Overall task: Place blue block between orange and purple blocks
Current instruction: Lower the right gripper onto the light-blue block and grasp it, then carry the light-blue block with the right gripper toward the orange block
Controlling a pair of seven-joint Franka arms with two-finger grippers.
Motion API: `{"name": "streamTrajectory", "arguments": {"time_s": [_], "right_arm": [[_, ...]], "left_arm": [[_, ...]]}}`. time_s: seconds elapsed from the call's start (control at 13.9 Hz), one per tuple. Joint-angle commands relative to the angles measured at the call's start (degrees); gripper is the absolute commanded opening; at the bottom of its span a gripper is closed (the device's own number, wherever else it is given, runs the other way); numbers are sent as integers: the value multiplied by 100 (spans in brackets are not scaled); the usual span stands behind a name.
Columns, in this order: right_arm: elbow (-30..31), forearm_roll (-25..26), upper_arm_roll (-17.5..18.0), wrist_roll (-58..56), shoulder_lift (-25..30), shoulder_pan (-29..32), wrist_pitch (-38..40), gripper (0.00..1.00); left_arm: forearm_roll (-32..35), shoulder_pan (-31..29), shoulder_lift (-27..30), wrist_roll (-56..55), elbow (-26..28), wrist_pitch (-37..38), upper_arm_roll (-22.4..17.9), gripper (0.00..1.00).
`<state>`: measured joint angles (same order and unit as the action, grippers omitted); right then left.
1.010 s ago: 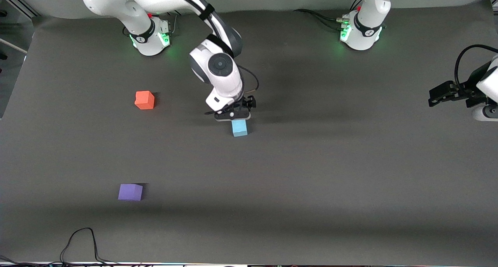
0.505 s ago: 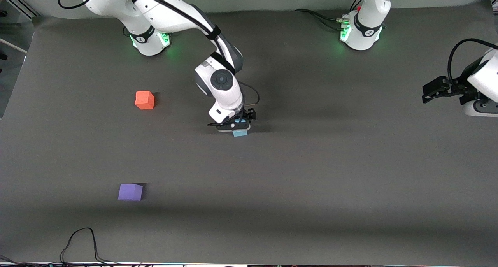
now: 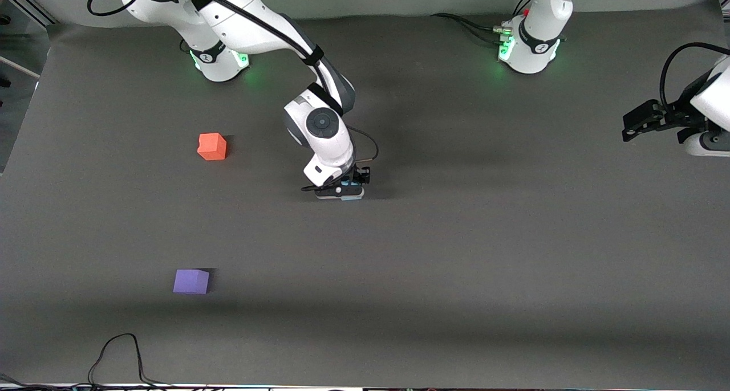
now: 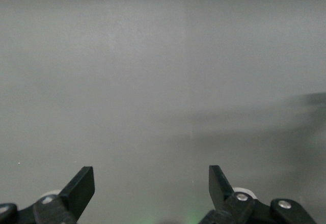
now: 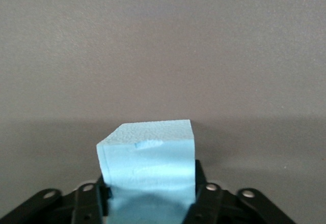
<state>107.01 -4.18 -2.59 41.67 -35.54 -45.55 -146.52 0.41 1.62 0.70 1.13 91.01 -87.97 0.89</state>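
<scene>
Since 1 second ago, my right gripper (image 3: 349,190) has dropped onto the blue block (image 5: 150,175) and now pinches it on the mat (image 3: 513,254), well apart from the orange block (image 3: 211,146). Grasp done; next I lift and carry it between orange and the purple block (image 3: 191,281). My left gripper (image 4: 152,184) waits, spread.

This looked like a robotics lab. Two white arm bases (image 3: 219,55) with green status lights stood bolted along one edge of a table covered in dark grey matting (image 3: 456,254), and loose black cables (image 3: 122,357) trailed over the matting's edge nearest the front camera.
</scene>
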Motion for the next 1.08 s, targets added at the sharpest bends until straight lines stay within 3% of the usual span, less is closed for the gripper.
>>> {"name": "streamTrajectory", "arguments": {"time_s": [0.0,0.14,0.51,0.72,0.79,1.01], "right_arm": [[-93,22,-40,-71,46,72,27,23],[-232,84,-102,-141,283,108,472,23],[-1453,14,-145,-607,1144,274,2783,24],[-2401,-170,-146,-1009,1549,774,4171,24],[-3048,-241,-146,-1229,1619,1098,4959,24],[-3564,-233,-155,-1713,1708,1583,5668,24]], "left_arm": [[64,-47,194,-60,225,-133,61,100],[55,-134,185,-52,216,-141,69,100],[46,-162,133,-34,216,-203,87,100],[20,-162,106,-25,181,-159,87,100],[11,-162,106,-51,181,-116,78,100],[-6,-144,89,-139,207,-185,78,100]]}}
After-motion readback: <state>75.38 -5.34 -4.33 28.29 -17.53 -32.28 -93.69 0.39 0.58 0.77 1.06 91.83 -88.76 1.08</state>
